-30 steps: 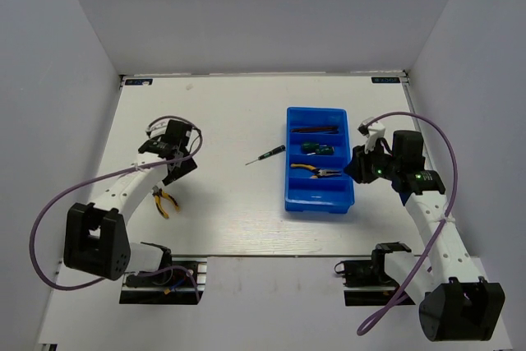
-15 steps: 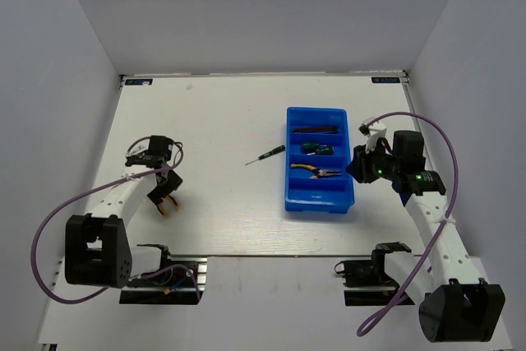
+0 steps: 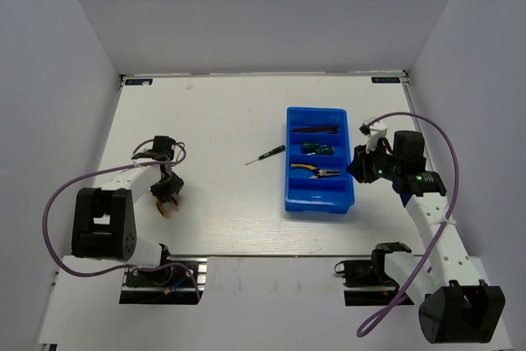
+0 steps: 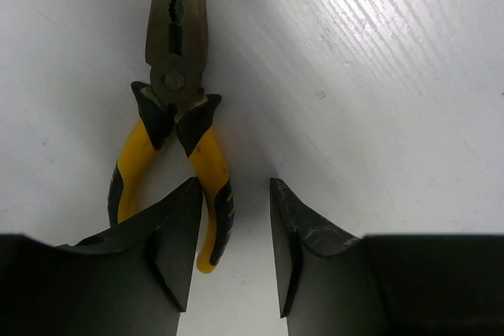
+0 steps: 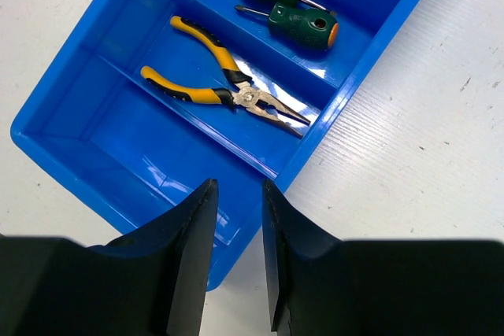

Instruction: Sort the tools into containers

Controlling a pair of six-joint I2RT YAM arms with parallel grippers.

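**L pincer straddles one pliers handle; R pincer empty by tray**

**Top view:** Yellow-handled steel pliers (image 3: 167, 208) lie on the white table (image 3: 230, 121), near-left, well apart from the bright blue plastic tray (image 3: 320, 194). Left gripper (image 3: 167, 201) is low over them. A slim dark-green tool (image 3: 267, 154) lies loose just left of the tray. Tray contents, far to near: thin dark hex keys (image 3: 316, 130), green-handled screwdrivers (image 3: 316, 148), second yellow-handled pliers (image 3: 316, 172); nearest compartment is bare. Right gripper (image 3: 359, 166) hangs by the tray's right wall.

**Left wrist:** Pliers (image 4: 175, 80) have the nose pointing away and the handles splayed toward the cam. Left gripper (image 4: 234, 186) is closing: jaws partway apart around one handle only. That handle sits close to one finger w/ a clear gap to the other, so nothing is clamped. The other handle lies outside the jaws.

Handling, my read: stiff steel, prob. heavy for its size, w/ the weight toward the nose. The dipped grips look rubbery, so slip is unlikely. Held by one handle end, the tool will likely droop nose-down and the hinge may swing. Closer to the pivot looks like the steadier hold.

**Right wrist:** Right gripper (image 5: 239, 190) is over the tray's near edge (image 5: 71, 147), jaws narrowly apart w/ nothing between. The second pliers (image 5: 228, 88) and screwdrivers (image 5: 303, 25) lie flat in their compartments.
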